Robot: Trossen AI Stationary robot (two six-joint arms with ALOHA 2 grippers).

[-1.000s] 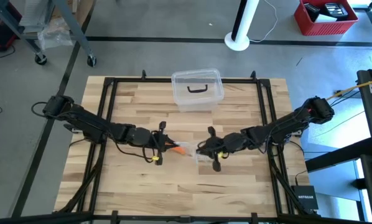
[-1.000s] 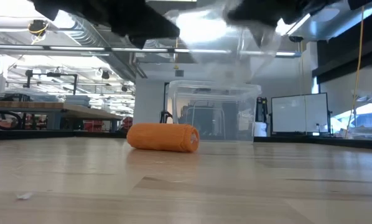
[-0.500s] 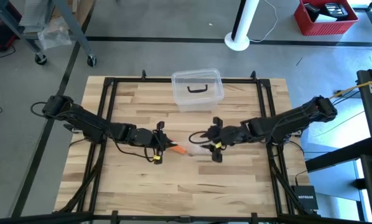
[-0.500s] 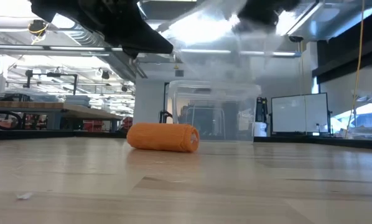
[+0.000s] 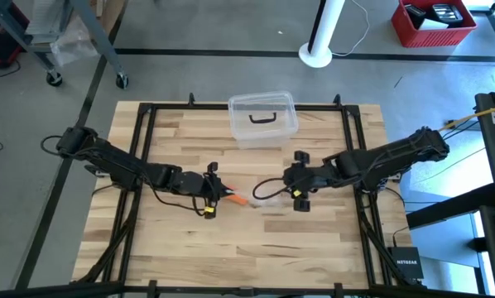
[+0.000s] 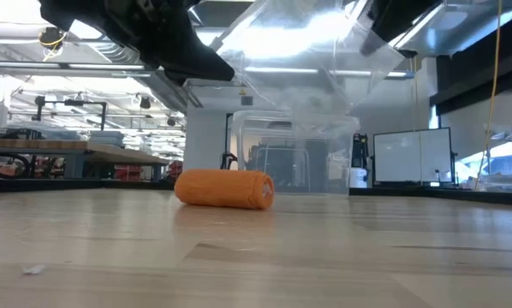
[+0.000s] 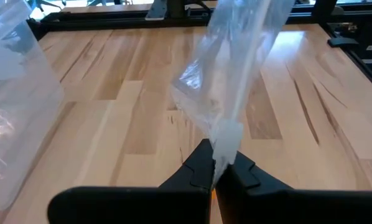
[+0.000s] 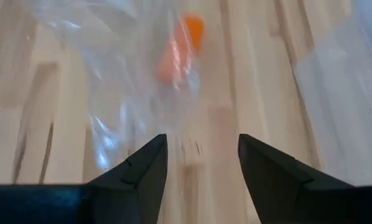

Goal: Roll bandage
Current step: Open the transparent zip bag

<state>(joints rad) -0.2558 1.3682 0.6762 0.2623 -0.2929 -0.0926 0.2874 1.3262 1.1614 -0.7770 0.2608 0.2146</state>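
Lying on its side near the middle of the wooden surface [image 5: 173, 248], the bandage [image 6: 224, 188] was a small orange roll, resting free with nothing touching it in the low view. From above only a sliver of it showed, just beside the left hand [image 5: 218, 192]. That hand was pinched tight on a corner of the clear plastic wrapper [image 7: 232, 74], which rose from between its fingers in the left wrist view and hung above the roll. The right hand [image 5: 295, 189] stood a little apart on the other side, its fingers partly open and holding nothing; through its own camera the orange roll appeared blurred behind the wrapper film, and the far end of the wrapper was hard to trace, though it seemed to hang free of that hand.

Behind the roll, toward the far edge of the surface, stood the clear plastic box [image 5: 262, 118] with a black handle on its lid; it filled the background of the low view and partly showed at the edge of the left wrist view. A black frame ran around the surface. A small box near the right front corner read "NETGEAR" [image 5: 407, 265]. Beyond the surface were a white post base [image 5: 318, 55] and a red crate [image 5: 434, 22], on the floor.
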